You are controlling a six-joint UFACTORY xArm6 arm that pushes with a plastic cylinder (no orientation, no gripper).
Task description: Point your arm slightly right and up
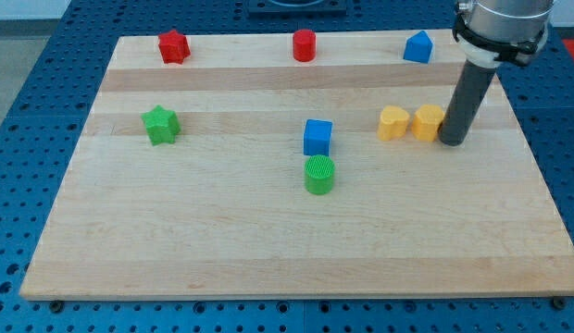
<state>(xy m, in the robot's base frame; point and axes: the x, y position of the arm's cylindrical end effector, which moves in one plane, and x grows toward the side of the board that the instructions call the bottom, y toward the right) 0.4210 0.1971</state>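
My tip (pixel 452 141) rests on the wooden board (pixel 268 240) at the view's right, touching or almost touching the right side of a yellow block (pixel 429 121). A yellow heart block (pixel 392 122) sits just left of that one. A blue cube (pixel 317 137) stands near the middle with a green cylinder (pixel 319 174) just below it. A green star (pixel 161 125) lies at the left. Along the top edge are a red star (pixel 174 46), a red cylinder (pixel 305 44) and a blue house-shaped block (pixel 418 46).
The board lies on a blue perforated table (pixel 28 111). The arm's grey body (pixel 503 28) hangs over the board's top right corner.
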